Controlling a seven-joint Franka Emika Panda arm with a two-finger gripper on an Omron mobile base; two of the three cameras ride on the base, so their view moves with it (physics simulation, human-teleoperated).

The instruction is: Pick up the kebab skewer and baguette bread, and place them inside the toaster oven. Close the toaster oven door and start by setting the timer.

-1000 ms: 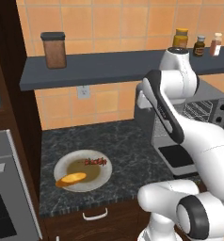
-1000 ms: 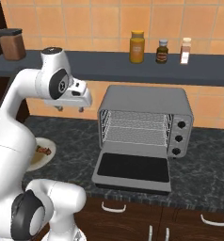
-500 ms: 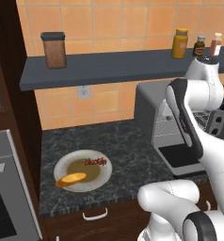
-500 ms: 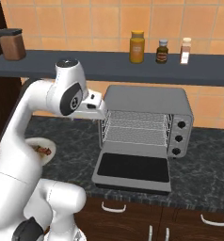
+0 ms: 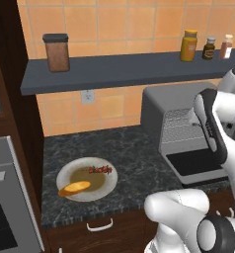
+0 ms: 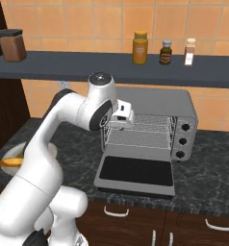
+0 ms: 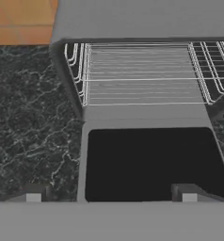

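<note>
The grey toaster oven (image 6: 152,102) stands on the counter with its door (image 6: 135,171) folded down flat and the wire rack (image 6: 141,136) bare inside. My hand (image 6: 121,114) hovers in front of the oven's upper left corner. In the hand view my gripper (image 7: 110,195) is open above the dark glass door (image 7: 149,162), nothing between its fingertips (image 7: 33,193), and the rack (image 7: 142,75) lies ahead. Far to the left, the kebab skewer (image 5: 99,169) and the golden baguette bread (image 5: 75,187) lie on a white plate (image 5: 107,185).
A dark shelf (image 5: 119,71) runs above the counter, carrying a brown jar (image 5: 56,52) and three bottles (image 5: 189,45). The oven's knobs (image 6: 184,141) run down its right side. A built-in wall oven (image 5: 6,197) flanks the counter's left end. Bare dark counter (image 5: 124,153) lies between plate and toaster oven.
My arm has swung right, from left of the toaster oven to the front of its open mouth. The gripper stayed open; the food has not moved.
</note>
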